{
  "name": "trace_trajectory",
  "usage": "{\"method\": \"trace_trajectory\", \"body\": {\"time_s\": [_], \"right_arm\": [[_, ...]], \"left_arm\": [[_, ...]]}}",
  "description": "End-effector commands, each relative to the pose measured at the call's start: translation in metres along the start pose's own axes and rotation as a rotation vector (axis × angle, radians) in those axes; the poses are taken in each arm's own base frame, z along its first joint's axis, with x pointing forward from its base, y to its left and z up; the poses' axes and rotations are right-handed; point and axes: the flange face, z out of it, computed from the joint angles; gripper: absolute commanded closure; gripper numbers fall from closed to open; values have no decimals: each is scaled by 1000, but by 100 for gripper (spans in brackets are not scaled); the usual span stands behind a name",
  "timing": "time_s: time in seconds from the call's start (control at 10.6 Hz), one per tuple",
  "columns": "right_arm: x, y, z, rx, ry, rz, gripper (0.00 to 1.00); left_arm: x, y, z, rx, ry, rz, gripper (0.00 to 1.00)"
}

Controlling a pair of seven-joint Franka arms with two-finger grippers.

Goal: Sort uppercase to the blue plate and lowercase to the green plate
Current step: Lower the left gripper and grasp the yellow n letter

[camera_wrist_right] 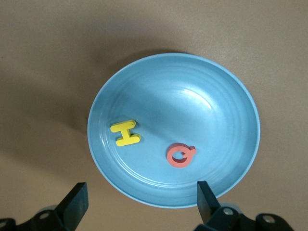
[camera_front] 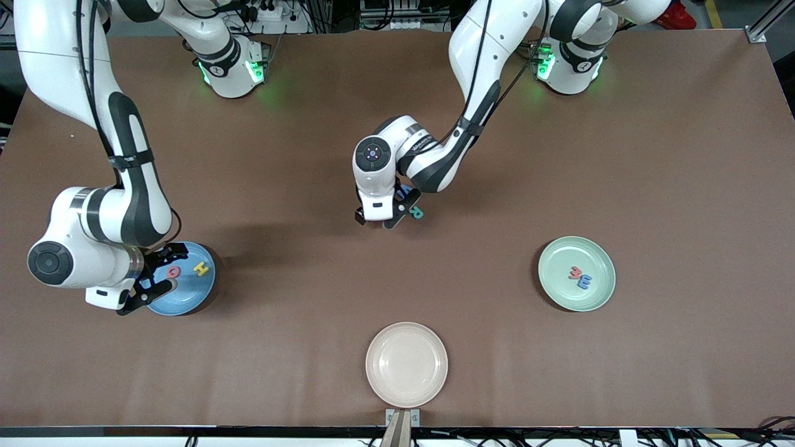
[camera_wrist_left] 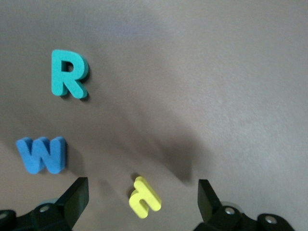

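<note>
My left gripper (camera_front: 376, 221) hangs open low over the middle of the table. The small yellow h (camera_wrist_left: 144, 197) lies on the table between its fingers (camera_wrist_left: 77, 195), untouched. Beside it lie the teal R (camera_wrist_left: 69, 73) (camera_front: 417, 213) and the blue W (camera_wrist_left: 42, 154) (camera_front: 405, 191). My right gripper (camera_front: 163, 273) is open and empty over the blue plate (camera_front: 192, 297) (camera_wrist_right: 216, 96), which holds the yellow H (camera_wrist_right: 125, 133) (camera_front: 200, 268) and the red Q (camera_wrist_right: 181, 155) (camera_front: 174, 271). The green plate (camera_front: 596, 254) at the left arm's end holds the red w (camera_front: 576, 272) and the blue m (camera_front: 584, 281).
An empty cream plate (camera_front: 406, 364) sits near the table's front edge, nearer to the front camera than the loose letters. Bare brown tabletop separates the three plates.
</note>
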Motion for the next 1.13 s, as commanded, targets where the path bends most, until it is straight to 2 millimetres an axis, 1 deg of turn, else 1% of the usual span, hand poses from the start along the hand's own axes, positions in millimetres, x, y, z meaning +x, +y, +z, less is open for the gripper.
{"method": "trace_trajectory", "body": {"time_s": [0.0,0.66,1.03], "right_arm": [[3,4,1,1,3,4,0],[2,6,1,-1,7,6,0],[2,6,2,-1,8,6,0]], "left_arm": [[-2,7,-2,-12,-20,-130,0],[-5,4,1,2,-17,-274,0],[-15,0,6,10,-17,-347,0]]}}
